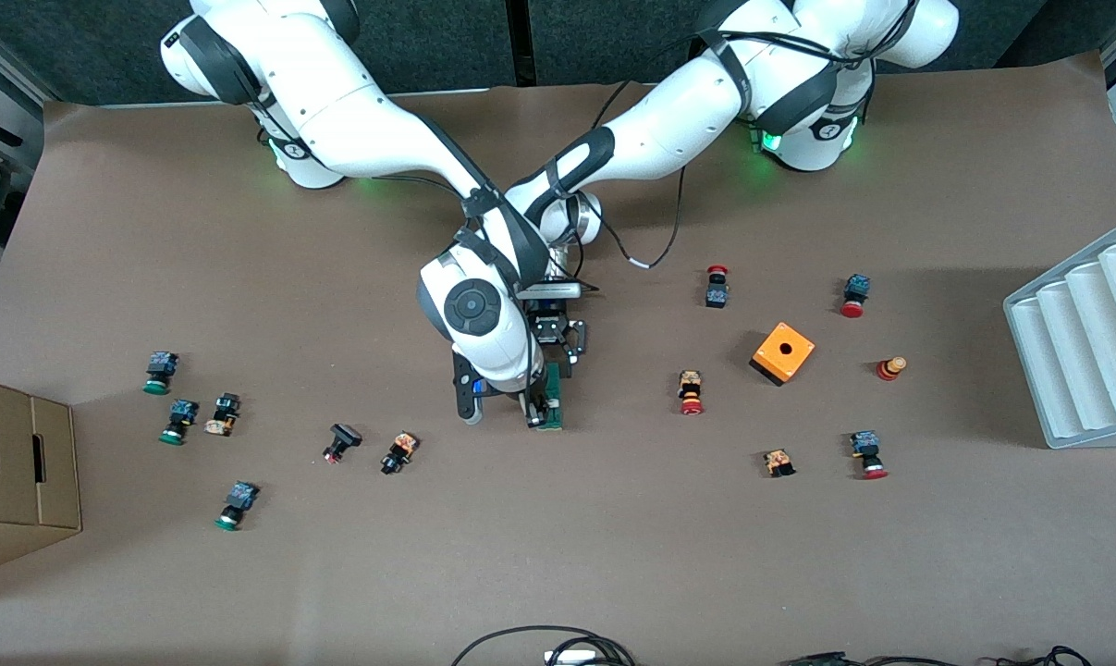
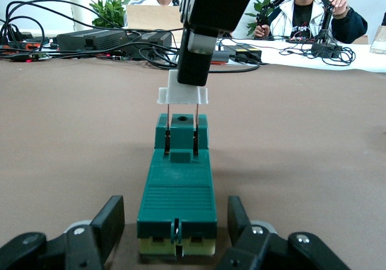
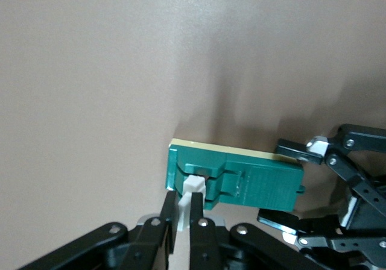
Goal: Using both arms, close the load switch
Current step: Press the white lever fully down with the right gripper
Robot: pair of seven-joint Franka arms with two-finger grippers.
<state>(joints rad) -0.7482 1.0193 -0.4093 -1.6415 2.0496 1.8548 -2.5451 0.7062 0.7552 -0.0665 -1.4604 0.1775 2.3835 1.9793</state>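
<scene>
Roughly mid-table (image 1: pixel 613 555), both arms meet over the load switch (image 1: pixel 552 403). Right arm (image 1: pixel 354 102) comes from its base at the right arm's end and bends down so its wrist sits above the switch; left arm (image 1: pixel 668 120) reaches in from its own base & crosses under it.

White ribbed tray (image 1: pixel 1085 342) sits at the left arm's end of the table, cardboard box (image 1: pixel 17 472) at the right arm's end. Orange cube (image 1: pixel 783 352) w/ a hole lies toward the left arm's end, between red-capped push buttons (image 1: pixel 691 392); green-capped push buttons (image 1: pixel 160 372) are scattered toward the right arm's end.

Load switch lies flat on the table, dark green w/ a pale underside, long axis running toward the front camera. Left gripper (image 2: pixel 178 234) straddles the end farther from the front camera, fingers (image 2: pixel 102 225) spread wide on either side of the body, apart from it. Right gripper (image 3: pixel 181 207) is at the nearer end, fingers narrow & pinched on the white sliding piece (image 2: pixel 183 94), which stands raised above the green body on two thin metal pins (image 2: pixel 196 125).
</scene>
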